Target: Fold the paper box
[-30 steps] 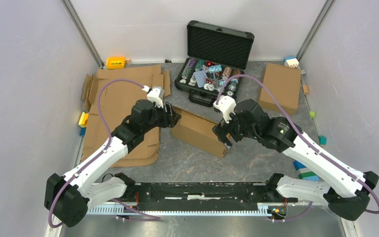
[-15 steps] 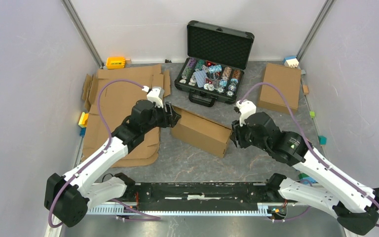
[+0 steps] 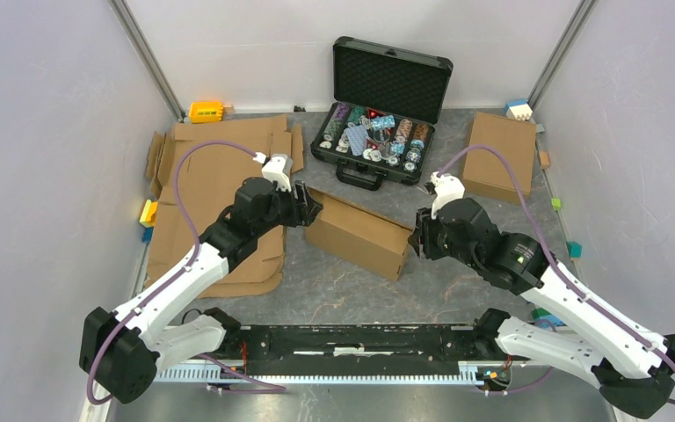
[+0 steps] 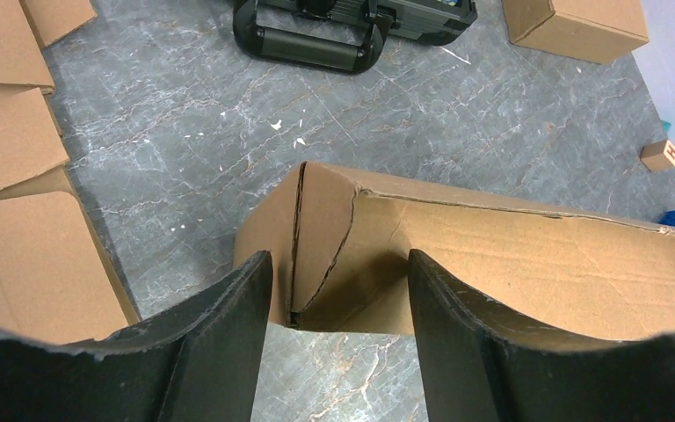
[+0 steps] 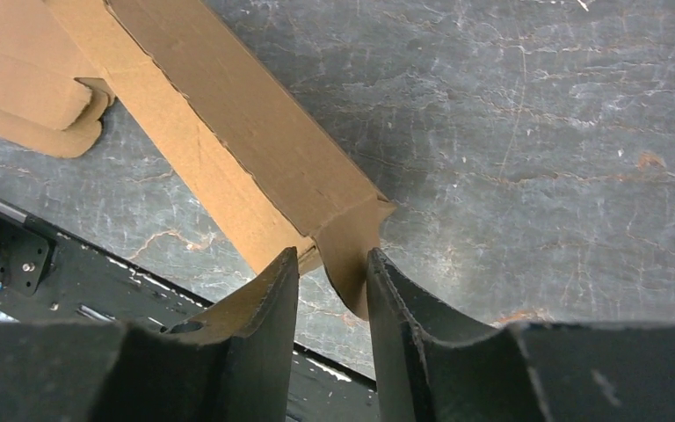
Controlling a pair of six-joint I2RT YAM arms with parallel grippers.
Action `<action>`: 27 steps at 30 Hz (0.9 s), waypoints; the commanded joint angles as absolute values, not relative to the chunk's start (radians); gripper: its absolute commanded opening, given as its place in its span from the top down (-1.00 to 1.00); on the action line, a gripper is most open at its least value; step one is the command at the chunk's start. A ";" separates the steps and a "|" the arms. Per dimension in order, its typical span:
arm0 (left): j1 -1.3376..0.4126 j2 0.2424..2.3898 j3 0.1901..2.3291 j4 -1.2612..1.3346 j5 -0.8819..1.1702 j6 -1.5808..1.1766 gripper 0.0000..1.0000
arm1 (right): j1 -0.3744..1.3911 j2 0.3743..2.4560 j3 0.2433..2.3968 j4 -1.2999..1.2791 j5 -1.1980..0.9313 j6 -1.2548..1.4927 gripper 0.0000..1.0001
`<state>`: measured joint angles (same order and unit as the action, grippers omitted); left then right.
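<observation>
- A brown paper box (image 3: 356,236), folded into a long open shape, lies slantwise in the middle of the grey marbled bench (image 3: 334,286). It sits between the two robot arms and just in front of a black case (image 3: 391,83).
- The left tool (image 3: 309,209) is at the box's left end. In the left wrist view its two dark fingers (image 4: 228,308) stand on either side of that end's corner, not yet clamped on the cardboard. A straight seam and a curved crease run down the end wall between them.
- The right tool (image 3: 416,242) is at the box's right end. In the right wrist view its fingers (image 5: 264,308) are part open around a small tab that sticks out at the box's corner, not yet pinching it.
- The black case stands open at the back, its lid upright, with colourful chips (image 3: 373,132) inside and its handle facing the paper box.
- Flat cardboard sheets (image 3: 211,176) lie on the left, partly under the left arm.
- A second cardboard box (image 3: 499,154), closed, sits at the far right, well apart from the arms.
- An orange block (image 3: 205,111) lies in the back left corner.
</observation>
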<state>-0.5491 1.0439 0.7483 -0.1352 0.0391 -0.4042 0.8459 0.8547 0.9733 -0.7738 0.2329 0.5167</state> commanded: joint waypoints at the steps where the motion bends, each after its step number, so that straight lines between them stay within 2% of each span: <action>1: -0.546 1.059 0.743 -0.146 0.046 -0.425 -0.29 | 0.841 0.844 0.969 -0.792 0.288 0.526 0.22; 7: -0.546 1.058 0.744 -0.152 0.046 -0.425 -0.28 | 0.841 0.840 0.953 -0.760 0.275 0.553 0.58; 11: -0.546 1.055 0.742 -0.152 0.046 -0.428 -0.27 | 0.841 0.863 0.958 -0.775 0.284 0.590 0.60; 18: -0.547 1.058 0.743 -0.152 0.043 -0.425 -0.27 | 0.841 0.882 0.952 -0.832 0.346 0.592 0.44; 21: -0.547 1.059 0.743 -0.153 0.043 -0.426 -0.26 | 0.841 0.869 0.936 -0.834 0.359 0.590 0.43; 25: -0.546 1.064 0.747 -0.153 0.044 -0.428 -0.24 | 0.841 0.853 0.933 -0.820 0.347 0.600 0.69; 27: -0.550 1.065 0.749 -0.157 0.041 -0.430 -0.23 | 0.841 0.846 0.941 -0.801 0.317 0.621 0.73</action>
<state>-0.5495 1.0519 0.7483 -0.1276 0.0563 -0.4049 0.8440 0.8719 0.9398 -0.8070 0.3161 0.5831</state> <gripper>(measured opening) 0.623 0.156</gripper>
